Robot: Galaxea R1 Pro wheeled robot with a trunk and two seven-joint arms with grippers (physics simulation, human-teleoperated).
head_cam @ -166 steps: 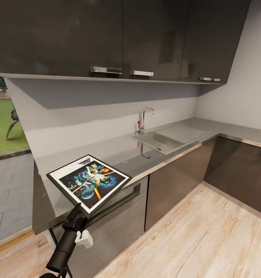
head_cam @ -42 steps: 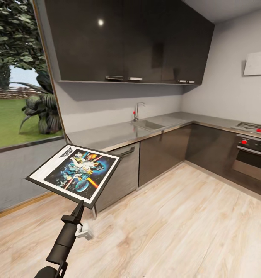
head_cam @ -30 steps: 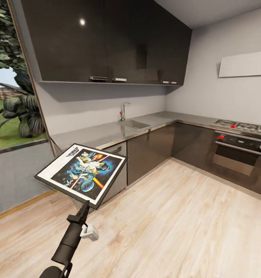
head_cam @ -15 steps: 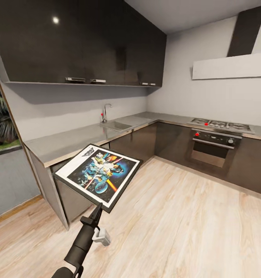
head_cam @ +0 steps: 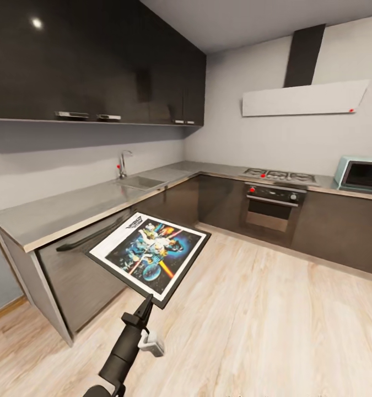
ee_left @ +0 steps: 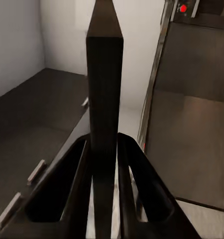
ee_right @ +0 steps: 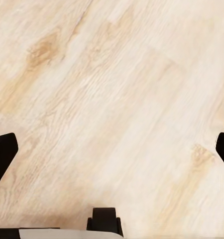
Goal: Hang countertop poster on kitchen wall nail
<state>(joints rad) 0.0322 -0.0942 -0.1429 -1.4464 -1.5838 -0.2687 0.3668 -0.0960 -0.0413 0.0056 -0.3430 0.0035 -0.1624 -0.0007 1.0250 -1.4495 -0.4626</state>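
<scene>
The poster (head_cam: 150, 256), black-framed with colourful space art, is held off the kitchen countertop (head_cam: 64, 207), nearly flat and tilted, above the wooden floor. My left gripper (head_cam: 147, 299) is shut on its near corner, arm reaching up from below. In the left wrist view the poster (ee_left: 104, 94) shows edge-on as a dark slab clamped between the two fingers (ee_left: 74, 184) of the left gripper (ee_left: 104, 149). The right gripper (ee_right: 112, 149) is open, its black fingertips (ee_right: 2, 154) wide apart over bare floor planks.
The L-shaped worktop carries a sink (head_cam: 139, 182) and chrome tap (head_cam: 123, 163). Further right are a hob (head_cam: 279, 176), oven (head_cam: 269, 208), blue microwave (head_cam: 362, 173) and a white hood (head_cam: 304, 99) with a small red dot (head_cam: 351, 110). Open wooden floor (head_cam: 274, 314) lies ahead.
The whole view has swung to the right: the window has left the picture, and the hob, oven and microwave have come in. The poster stays gripped in the left gripper.
</scene>
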